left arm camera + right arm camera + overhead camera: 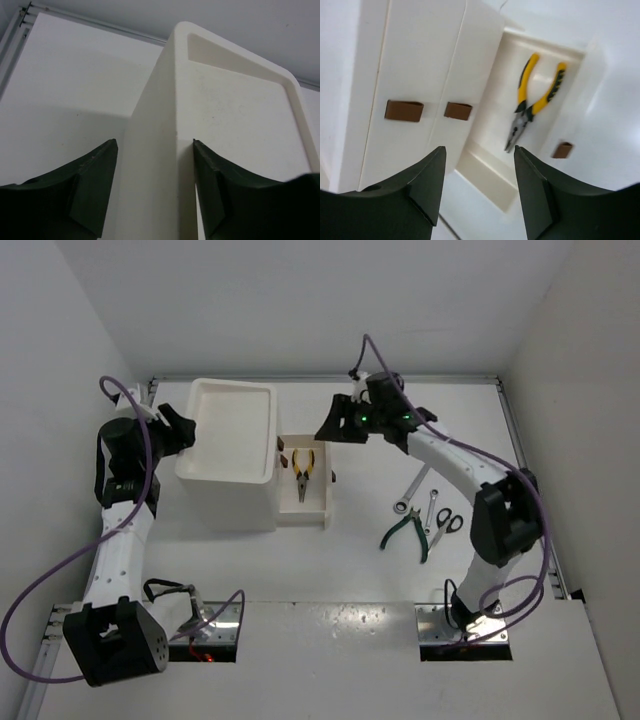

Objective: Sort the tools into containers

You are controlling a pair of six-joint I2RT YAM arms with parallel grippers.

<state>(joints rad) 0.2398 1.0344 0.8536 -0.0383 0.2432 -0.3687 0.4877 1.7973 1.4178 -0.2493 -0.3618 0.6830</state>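
Four hand tools (green-handled pliers (pixel 405 532), black-handled scissors (pixel 445 523), two silver wrenches (pixel 413 490)) lay on the white worktop (pixel 330 580). Beyond, yellow-handled pliers (pixel 304 468) lay in the pulled-out drawer (pixel 303 518) beneath the open, empty right tool (pixel 480 155). The open left tool (pixel 155 142) straddled a corner of the tall white box (pixel 225 478); unclamped, it might slide.

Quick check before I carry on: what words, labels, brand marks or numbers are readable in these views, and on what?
No readable text in any view.
The drawer box, open drawer, brown knobs and yellow pliers: plain, no lettering visible.
The wrenches, green pliers and scissors: too small to tell whether they carry any marks.
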